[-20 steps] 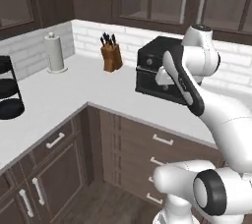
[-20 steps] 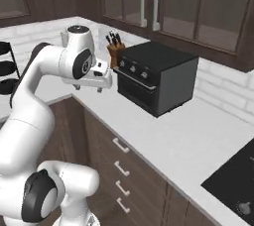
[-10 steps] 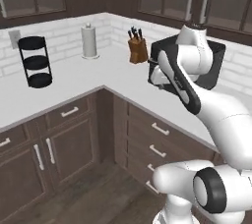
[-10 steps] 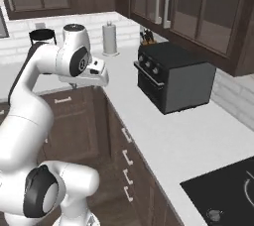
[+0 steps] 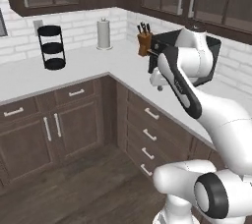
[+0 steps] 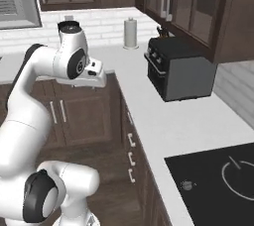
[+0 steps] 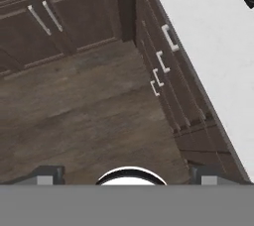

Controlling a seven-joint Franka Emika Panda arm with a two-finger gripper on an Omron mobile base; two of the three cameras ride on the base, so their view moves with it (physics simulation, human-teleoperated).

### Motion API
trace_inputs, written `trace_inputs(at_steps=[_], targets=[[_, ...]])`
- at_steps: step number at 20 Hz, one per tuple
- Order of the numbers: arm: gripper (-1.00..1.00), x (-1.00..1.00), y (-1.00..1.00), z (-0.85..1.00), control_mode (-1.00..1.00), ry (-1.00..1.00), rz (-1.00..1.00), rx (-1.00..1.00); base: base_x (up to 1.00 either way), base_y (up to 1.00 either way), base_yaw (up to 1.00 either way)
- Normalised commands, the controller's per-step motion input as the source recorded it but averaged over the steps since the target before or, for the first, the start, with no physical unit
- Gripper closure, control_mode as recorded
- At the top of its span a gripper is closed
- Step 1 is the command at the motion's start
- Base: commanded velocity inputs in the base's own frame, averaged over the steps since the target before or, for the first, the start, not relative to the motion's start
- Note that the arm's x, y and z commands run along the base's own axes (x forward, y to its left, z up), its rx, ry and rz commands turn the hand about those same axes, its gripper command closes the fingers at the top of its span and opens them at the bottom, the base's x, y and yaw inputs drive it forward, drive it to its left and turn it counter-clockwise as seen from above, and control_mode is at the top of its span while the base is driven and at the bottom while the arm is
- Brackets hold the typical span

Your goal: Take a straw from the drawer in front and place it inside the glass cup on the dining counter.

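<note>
The gripper (image 7: 127,178) hangs above the dark wood floor (image 7: 84,121) with its jaws spread wide and nothing between them. In the left base view the gripper (image 5: 158,78) sits over the near edge of the white bench (image 5: 98,66), just in front of the black toaster oven (image 5: 209,53).

A stack of 4 shallow dark-brown drawers (image 5: 147,134) with small silver bar handles runs down the cabinet front below the right run of the bench, all shut. No straw, glass cup or dining counter can be made out, so I cannot tell where they are.

On the bench along the white brick wall stand a black 3-tier rack (image 5: 52,47), a paper towel roll (image 5: 103,34) and a knife block (image 5: 144,42) just left of the oven. In the right base view a black cooktop (image 6: 218,180) lies in the near right of the bench, well apart from the oven (image 6: 178,69).
</note>
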Motion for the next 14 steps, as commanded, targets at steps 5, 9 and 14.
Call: trace_inputs(at_steps=[5, 9, 14], targets=[[-1.0, 0.0, 0.0, 0.0, 1.0, 0.0, 0.0, 0.0, 0.0, -0.73, 0.29], [-1.0, 0.0, 0.0, 0.0, 1.0, 0.0, 0.0, 0.0, 0.0, -0.78, 0.29], [-1.0, 0.0, 0.04, 0.0, -1.0, 0.0, 0.24, -0.01, 0.0, 0.0, 0.0]])
